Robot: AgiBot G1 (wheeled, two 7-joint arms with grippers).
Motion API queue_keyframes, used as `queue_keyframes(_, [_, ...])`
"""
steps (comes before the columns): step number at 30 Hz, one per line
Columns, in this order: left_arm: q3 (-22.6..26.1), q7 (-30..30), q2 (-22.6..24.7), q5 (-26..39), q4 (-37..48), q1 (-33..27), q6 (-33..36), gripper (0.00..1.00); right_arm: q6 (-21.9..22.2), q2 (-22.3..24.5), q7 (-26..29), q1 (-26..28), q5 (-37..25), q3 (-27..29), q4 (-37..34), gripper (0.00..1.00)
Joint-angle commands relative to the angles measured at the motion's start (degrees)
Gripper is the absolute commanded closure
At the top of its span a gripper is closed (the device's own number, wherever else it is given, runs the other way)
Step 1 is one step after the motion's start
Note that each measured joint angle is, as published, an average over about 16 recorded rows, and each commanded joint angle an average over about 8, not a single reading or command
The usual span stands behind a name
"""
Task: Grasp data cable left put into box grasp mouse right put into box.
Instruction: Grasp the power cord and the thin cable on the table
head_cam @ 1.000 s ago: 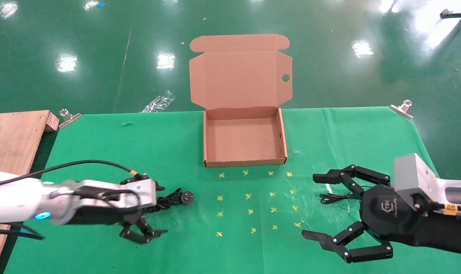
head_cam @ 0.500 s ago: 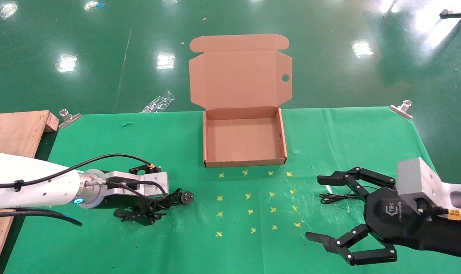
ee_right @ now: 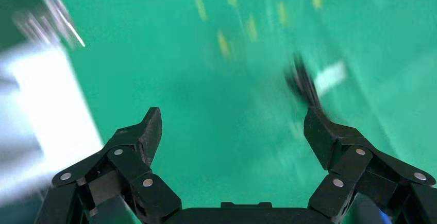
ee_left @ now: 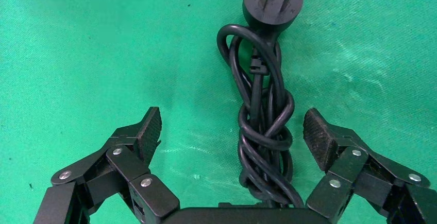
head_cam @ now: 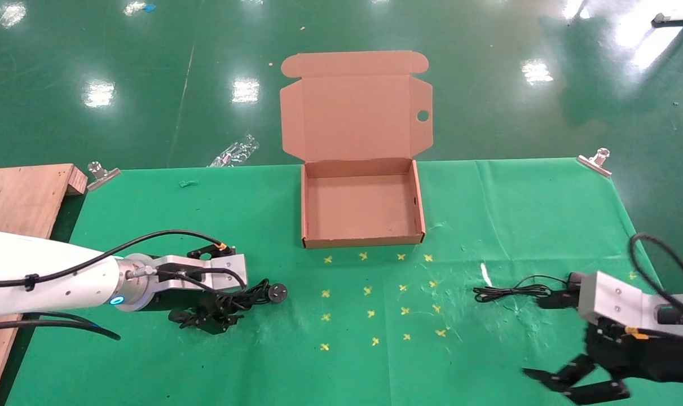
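A: Starting on the left?

B: The left hand [ee_left: 232,134] sits low on the green cloth counter [head_cam: 149,214], fingers [ee_left: 147,131] spread, ribbed pads either side of the cable [ee_left: 265,126] and not touching it. The cable is a thick glossy black cord knotted round itself, with a round flat plug showing metal prongs at the far end.

A: The middle?

B: The box [head_cam: 361,239] is plain brown corrugated card, shallow, lid upright with a round hole in its side flap. Yellow crosses [head_cam: 369,293] mark the cloth in front of it.

A: And the right?

B: A thin black wire [head_cam: 510,290] lies coiled on the cloth. It runs to a dark lump beside the arm's grey block, perhaps the mouse; I cannot tell. The right hand [ee_right: 232,131] is near the counter's front right corner, fingers spread wide, holding nothing.
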Motion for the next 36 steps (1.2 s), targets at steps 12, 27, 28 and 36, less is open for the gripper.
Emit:
queue_keyframes(12, [0.0,-0.5,-0.1,0.2,-0.5,0.1,0.0,0.0,5.9,-14.0,-11.6,10.3,-18.1,-6.1,-19.2,0.0])
queue_keyframes(27, [0.1,-0.5,-0.1,0.3,-0.5,0.1,0.0,0.88,10.1,-23.6,-20.8,17.6,-22.5,-8.3,-41.9,0.84])
queue_keyframes(28, [0.0,-0.5,-0.1,0.3,-0.5,0.1,0.0,1.0,10.0,-23.6,-20.7,17.6,-22.5,-8.3,-41.7,0.96])
queue_keyframes(36, [0.0,-0.5,-0.1,0.3,-0.5,0.2,0.0,1.0,9.5,-22.9,-20.4,17.0,-22.0,-8.2,-39.9,1.0])
